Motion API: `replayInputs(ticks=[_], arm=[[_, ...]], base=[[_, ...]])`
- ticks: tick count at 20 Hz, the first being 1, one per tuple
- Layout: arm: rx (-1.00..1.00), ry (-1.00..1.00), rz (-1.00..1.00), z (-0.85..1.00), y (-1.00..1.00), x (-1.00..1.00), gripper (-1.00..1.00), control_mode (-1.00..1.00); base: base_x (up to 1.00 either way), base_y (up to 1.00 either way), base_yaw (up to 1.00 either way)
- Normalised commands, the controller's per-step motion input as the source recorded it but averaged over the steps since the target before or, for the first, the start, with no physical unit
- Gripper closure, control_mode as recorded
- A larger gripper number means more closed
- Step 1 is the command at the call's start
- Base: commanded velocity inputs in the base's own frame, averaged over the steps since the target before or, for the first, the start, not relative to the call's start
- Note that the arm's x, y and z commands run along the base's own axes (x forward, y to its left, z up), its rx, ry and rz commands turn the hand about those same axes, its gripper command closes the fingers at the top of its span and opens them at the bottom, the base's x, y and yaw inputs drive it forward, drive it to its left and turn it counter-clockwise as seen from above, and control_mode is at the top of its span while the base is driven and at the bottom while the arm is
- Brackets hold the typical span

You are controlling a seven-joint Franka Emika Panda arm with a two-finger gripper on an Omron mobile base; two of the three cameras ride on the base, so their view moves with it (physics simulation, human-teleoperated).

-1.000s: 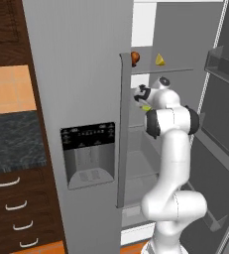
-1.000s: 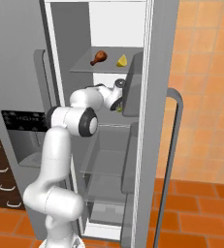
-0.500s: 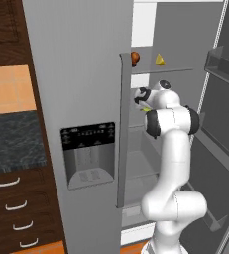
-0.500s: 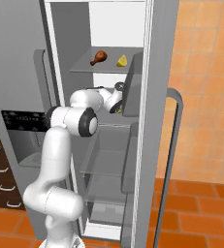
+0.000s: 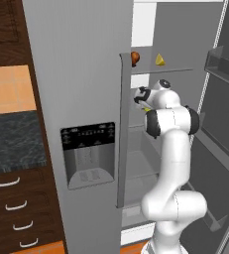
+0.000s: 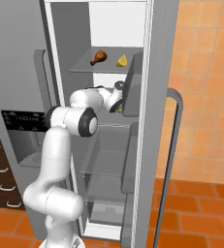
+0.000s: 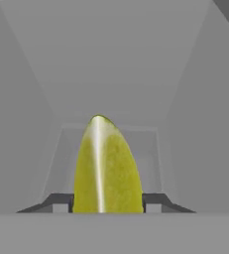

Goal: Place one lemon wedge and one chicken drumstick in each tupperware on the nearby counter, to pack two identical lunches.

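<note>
Yellow-green and glossy, a lemon wedge (image 7: 107,166) stands upright right between the two dark fingertips (image 7: 59,202) of the tool (image 7: 106,203), and the pads sit flush against both of its flanks, so I judge the tool pinched on the wedge. From the side, the white arm (image 5: 171,163) reaches into the open fridge, its tool (image 6: 116,105) low over a middle shelf (image 6: 114,121), with a sliver of yellow peeking beneath it. To do this step well, I would want the grip confirmed before any lift, then a straight rise off the shelf and a slow draw back out, keeping clear of the fridge door (image 6: 137,97) close beside the wrist. A wedge is slick and tapered, so a hasty swing could squeeze it out. Higher and further back, on the upper shelf (image 6: 84,69), a chicken drumstick (image 6: 98,57) lies just beside a second lemon wedge (image 6: 122,60), both untouched. Off past the fridge, the marbled surface (image 5: 12,141) shows above its drawers (image 5: 14,208); I cannot see any tupperware from here.
</note>
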Motion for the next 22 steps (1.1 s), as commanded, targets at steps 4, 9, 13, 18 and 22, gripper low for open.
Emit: replayInputs(ticks=[4, 9, 13, 18, 22], arm=[[0.0, 0.0, 0.0, 0.0, 0.0, -0.38, 1.0, -1.0], [0.0, 0.0, 0.0, 0.27, 0.0, -0.92, 1.0, -1.0], [0.0, 0.0, 0.0, 0.47, 0.0, -1.0, 1.0, -1.0], [0.0, 0.06, 0.0, 0.36, 0.0, -1.0, 1.0, -1.0], [-0.01, 0.17, 0.0, 0.19, 0.06, -1.0, 1.0, -1.0]], base=[[0.0, 0.0, 0.0], [0.0, 0.0, 0.0], [0.0, 0.0, 0.0], [0.0, 0.0, 0.0], [0.0, 0.0, 0.0]])
